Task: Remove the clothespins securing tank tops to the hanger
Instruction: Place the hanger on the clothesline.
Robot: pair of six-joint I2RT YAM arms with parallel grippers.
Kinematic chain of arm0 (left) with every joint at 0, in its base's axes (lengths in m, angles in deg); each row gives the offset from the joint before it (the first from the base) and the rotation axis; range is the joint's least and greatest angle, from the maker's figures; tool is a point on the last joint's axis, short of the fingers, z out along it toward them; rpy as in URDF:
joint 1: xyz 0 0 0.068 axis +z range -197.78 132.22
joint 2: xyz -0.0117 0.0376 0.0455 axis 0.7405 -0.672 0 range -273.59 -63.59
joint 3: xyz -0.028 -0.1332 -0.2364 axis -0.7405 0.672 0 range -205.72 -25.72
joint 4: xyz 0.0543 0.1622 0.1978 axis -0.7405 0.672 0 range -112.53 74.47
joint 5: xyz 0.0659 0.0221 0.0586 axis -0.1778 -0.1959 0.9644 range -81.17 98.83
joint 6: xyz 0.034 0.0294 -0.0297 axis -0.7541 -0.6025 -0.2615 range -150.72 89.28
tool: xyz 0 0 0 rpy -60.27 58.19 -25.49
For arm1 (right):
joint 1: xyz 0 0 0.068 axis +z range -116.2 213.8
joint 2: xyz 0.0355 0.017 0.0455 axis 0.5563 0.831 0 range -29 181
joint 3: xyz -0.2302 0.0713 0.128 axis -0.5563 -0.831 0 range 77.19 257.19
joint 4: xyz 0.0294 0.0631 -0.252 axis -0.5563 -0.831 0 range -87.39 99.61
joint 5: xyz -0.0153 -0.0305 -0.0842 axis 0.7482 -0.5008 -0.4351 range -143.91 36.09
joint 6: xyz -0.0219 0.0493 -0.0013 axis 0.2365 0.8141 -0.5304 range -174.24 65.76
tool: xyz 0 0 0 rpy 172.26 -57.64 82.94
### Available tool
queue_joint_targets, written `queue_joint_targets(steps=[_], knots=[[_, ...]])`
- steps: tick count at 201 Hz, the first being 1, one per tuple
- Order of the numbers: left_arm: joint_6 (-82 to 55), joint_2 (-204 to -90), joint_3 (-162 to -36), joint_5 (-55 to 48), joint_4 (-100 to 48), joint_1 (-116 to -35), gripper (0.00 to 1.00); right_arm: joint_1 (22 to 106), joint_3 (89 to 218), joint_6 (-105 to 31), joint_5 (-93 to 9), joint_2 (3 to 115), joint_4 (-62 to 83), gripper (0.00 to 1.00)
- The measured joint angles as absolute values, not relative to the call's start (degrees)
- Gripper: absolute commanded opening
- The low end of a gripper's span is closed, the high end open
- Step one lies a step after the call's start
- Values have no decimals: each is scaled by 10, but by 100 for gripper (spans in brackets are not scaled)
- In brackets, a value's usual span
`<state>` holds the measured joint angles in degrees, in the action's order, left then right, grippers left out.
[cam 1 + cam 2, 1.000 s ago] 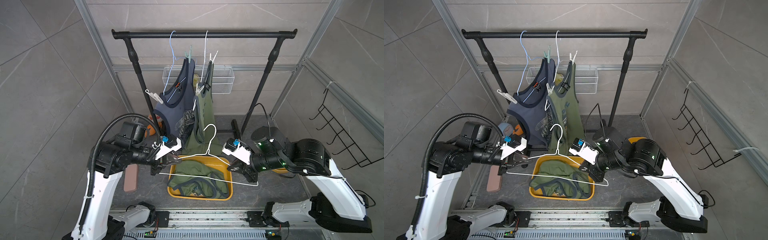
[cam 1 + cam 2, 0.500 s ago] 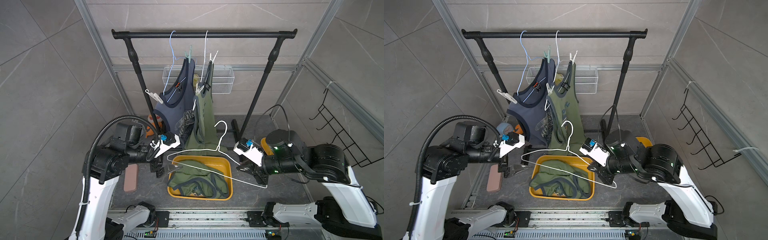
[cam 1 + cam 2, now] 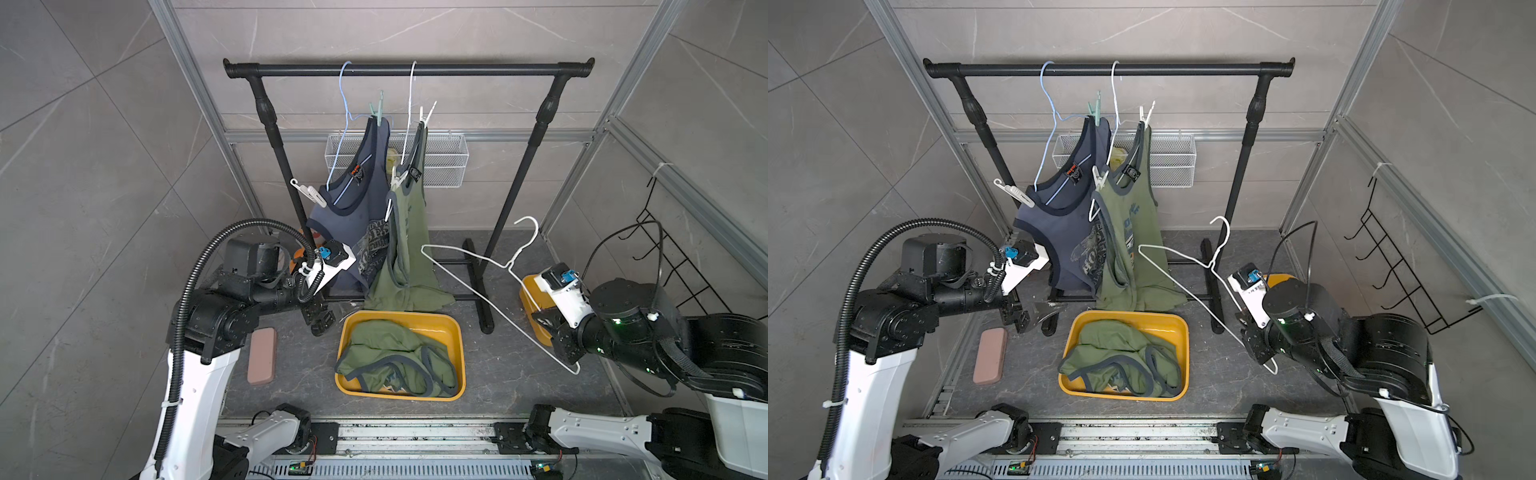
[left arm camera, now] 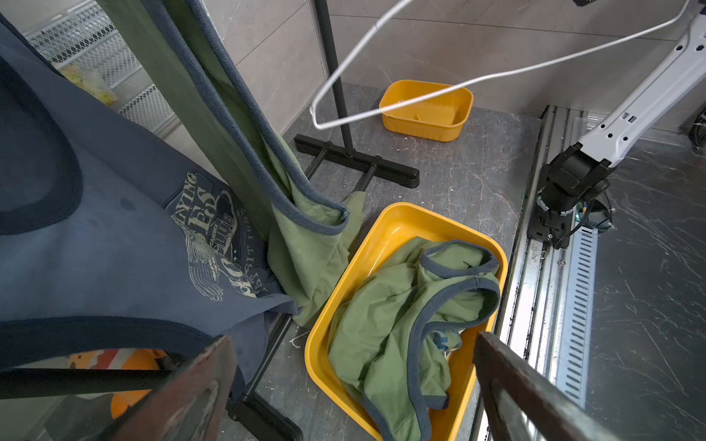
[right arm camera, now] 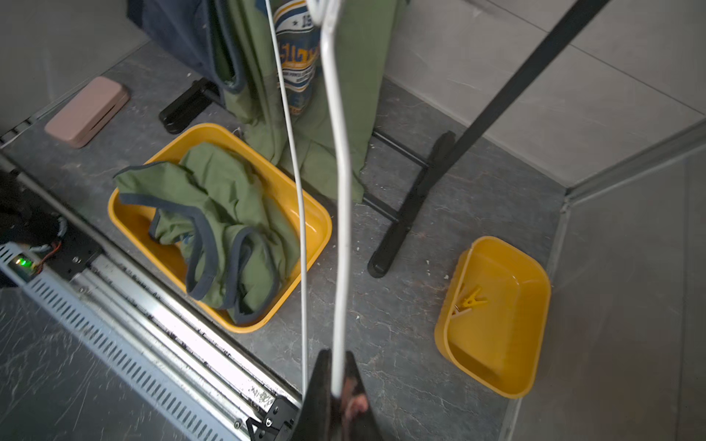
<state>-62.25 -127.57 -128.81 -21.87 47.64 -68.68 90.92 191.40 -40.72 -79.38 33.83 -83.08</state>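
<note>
Bare white hanger [image 5: 344,214] in right tool [image 5: 338,397]; left tool [image 4: 351,351] agape

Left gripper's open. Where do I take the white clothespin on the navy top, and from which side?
By its free tail: the white clothespin juts out from the shoulder of the navy top toward the rack post. Bring the left gripper in from that outer side, jaws across both prongs, so closing should pinch it open.

High stereo pair; two downward wrist close-ups
</note>
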Motion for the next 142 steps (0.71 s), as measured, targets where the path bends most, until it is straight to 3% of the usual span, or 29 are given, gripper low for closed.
queue_joint_targets(steps=[54, 104, 142], knots=[[-581, -1277, -1230, -243, 449, -686, 99, 909, 2137, -386, -909, 460, -830, 0], [-539, -1267, -1160, -222, 400, -686, 99, 883, 2303, -452, -968, 602, -796, 0], [-520, -1263, -1137, -199, 373, -686, 98, 814, 2306, -494, -967, 687, -698, 0]])
